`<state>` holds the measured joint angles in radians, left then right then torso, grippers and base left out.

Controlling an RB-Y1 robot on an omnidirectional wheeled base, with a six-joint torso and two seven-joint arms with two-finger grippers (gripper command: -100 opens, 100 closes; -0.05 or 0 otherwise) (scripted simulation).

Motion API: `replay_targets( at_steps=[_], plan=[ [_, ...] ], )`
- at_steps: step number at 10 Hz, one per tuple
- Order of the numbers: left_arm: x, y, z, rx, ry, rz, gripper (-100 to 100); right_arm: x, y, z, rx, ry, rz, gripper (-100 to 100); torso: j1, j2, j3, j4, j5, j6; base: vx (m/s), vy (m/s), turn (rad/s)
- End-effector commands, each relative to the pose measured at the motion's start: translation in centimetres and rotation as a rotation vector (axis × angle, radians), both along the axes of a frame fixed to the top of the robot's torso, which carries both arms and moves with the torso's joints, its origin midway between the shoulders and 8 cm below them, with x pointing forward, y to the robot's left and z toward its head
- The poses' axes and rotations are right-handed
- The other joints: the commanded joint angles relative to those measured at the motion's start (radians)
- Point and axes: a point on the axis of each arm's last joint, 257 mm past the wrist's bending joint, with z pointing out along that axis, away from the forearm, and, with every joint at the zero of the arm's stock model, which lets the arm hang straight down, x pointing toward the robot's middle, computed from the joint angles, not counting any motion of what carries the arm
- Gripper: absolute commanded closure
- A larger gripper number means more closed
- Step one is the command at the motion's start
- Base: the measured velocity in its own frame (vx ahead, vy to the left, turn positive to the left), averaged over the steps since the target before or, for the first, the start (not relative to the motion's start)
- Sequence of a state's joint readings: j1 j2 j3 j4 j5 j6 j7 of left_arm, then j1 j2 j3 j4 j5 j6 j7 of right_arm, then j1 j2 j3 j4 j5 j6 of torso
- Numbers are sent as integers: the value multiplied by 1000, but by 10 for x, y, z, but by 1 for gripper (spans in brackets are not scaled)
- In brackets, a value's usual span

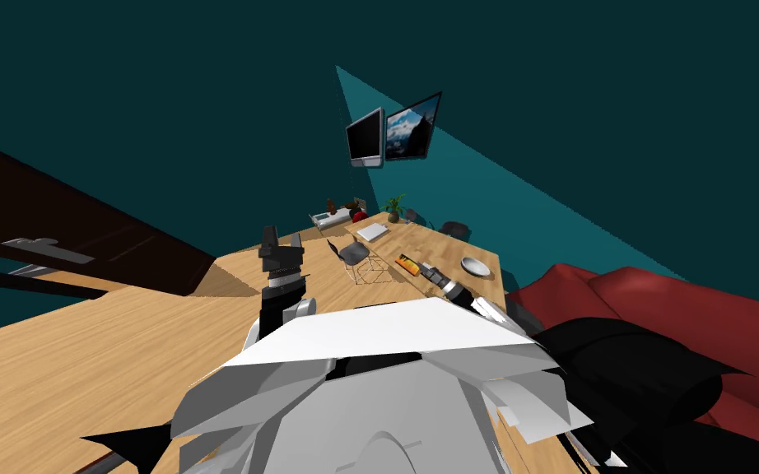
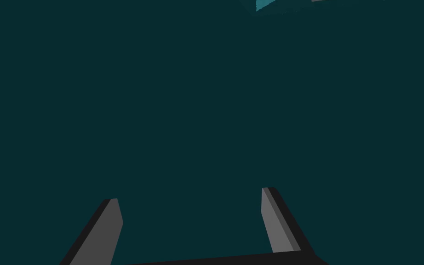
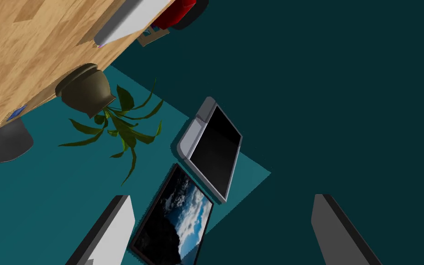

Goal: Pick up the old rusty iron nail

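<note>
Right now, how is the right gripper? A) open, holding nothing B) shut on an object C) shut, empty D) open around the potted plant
A: the right gripper has its two light grey fingers standing wide apart, with nothing between them but the distant grey-framed dark screen, the landscape-picture screen and the dark teal wall.

Left gripper (image 2: 190, 194), right gripper (image 3: 221, 196): fingers apart.

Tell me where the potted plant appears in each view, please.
Head view: potted plant where the wood surface meets the teal wall, below the wall screen.
Left wrist view: not in it.
Right wrist view: potted plant at the wood surface's edge, near the same wall screen.
Shared landmark: that wall screen.
</note>
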<state>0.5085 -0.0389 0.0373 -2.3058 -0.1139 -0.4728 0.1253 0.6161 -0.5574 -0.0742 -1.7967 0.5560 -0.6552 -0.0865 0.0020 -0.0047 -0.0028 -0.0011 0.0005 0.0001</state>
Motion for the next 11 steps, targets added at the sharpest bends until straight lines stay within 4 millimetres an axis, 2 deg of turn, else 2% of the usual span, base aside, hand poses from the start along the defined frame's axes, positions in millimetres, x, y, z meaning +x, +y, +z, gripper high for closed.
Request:
replay_targets(
  at_steps=[1,2,3,4,5,6,7,8,9,11],
  plan=[
    [0,0,0,0,0,0,0,-3,-11,-14,-31,39,-2,-100,0,0,0,0,0,0,63,14,68],
    [0,0,0,0,0,0,0,-11,-23,-36,-90,97,5,-100,0,1,0,0,0,0,73,19,144],
    [0,0,0,0,0,0,0,-12,-25,-39,-90,103,1,-100,0,0,0,0,0,0,66,5,61],
    [0,0,0,0,0,0,0,-22,-37,-58,-149,155,12,-100,-1,1,0,0,0,1,66,12,104],
    [0,0,0,0,0,0,0,-24,-41,-63,-150,167,5,-100,-1,1,0,0,0,0,58,10,74],
    [0,0,0,0,0,0,0,-34,-54,-80,-207,217,16,-100,0,1,0,0,0,0,67,8,109],
    [0,0,0,0,0,0,0,-36,-58,-85,-208,230,8,-100,-1,0,0,0,0,0,58,6,86],
    [0,0,0,0,0,0,0,-48,-71,-101,-265,280,19,-100,-1,1,0,0,0,0,69,19,147],
    [0,0,0,0,0,0,0,-50,-75,-105,-266,291,12,-100,0,1,0,0,0,0,55,15,58],
    [0,0,0,0,0,0,0,-77,-105,-137,-376,396,29,-100,0,1,0,0,0,0,80,22,160]
  ],
)
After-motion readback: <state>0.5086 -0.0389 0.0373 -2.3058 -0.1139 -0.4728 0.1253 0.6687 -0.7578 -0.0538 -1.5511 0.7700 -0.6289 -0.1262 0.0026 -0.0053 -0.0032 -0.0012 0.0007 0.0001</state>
